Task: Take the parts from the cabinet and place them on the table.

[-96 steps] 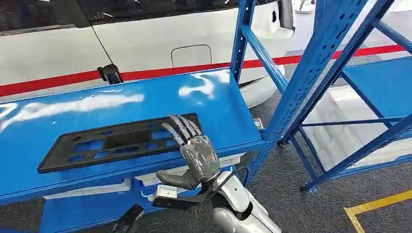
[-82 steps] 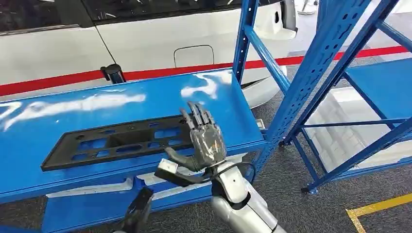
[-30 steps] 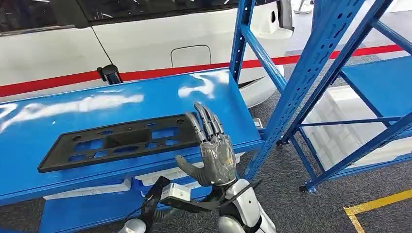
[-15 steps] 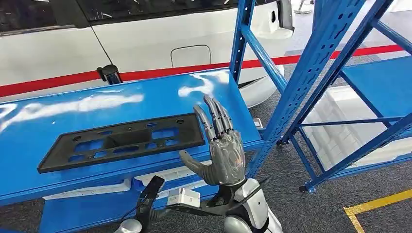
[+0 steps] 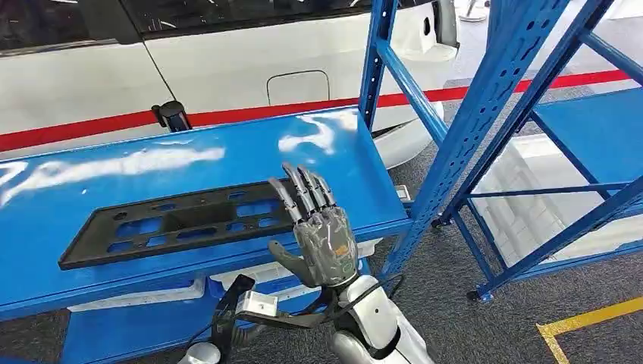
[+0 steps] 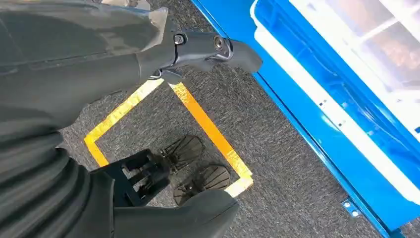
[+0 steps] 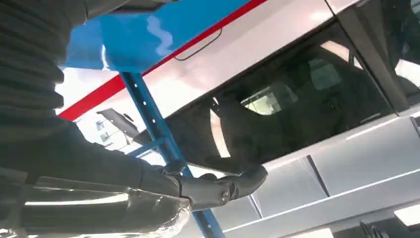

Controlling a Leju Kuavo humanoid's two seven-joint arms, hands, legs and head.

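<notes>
Black plastic part: long, flat, perforated | right hand: fingers spread, empty | left hand: unclear

A white car with a red stripe stands behind blue racking on grey carpet marked with yellow tape.

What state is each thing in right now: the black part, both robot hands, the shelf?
Black part: lying flat on the shelf, not held.
Right robot hand: raised at the part's right end, fingers apart, holding nothing.
Left robot hand: hanging low over the floor, holding nothing.
Blue shelf: carries only the part.
</notes>
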